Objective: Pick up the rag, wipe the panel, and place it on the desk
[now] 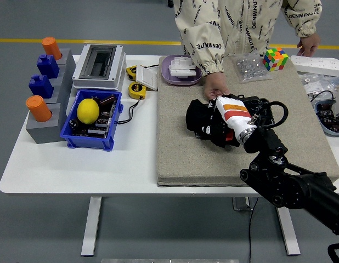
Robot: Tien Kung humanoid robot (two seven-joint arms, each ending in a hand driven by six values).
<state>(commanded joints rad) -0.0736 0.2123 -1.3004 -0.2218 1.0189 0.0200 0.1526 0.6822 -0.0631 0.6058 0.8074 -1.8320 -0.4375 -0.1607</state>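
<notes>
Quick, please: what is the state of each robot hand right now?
Left hand: not in view.
Right hand: closed on the black rag, on top of the panel.

Bright, even overhead light; soft faint shadows; sharp focus, no glare or blur.

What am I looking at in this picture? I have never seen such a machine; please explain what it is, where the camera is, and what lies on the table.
This is a humanoid robot at a white table; the camera sits high on the robot and looks down. The black arm from the lower right ends in the right robot hand, white with an orange stripe, which presses a black cloth rag onto a black panel. These lie on a grey felt mat. A person stands opposite; one hand rests by the panel. At the left is a blue plastic bin with a yellow lemon. The left arm is not visible.
</notes>
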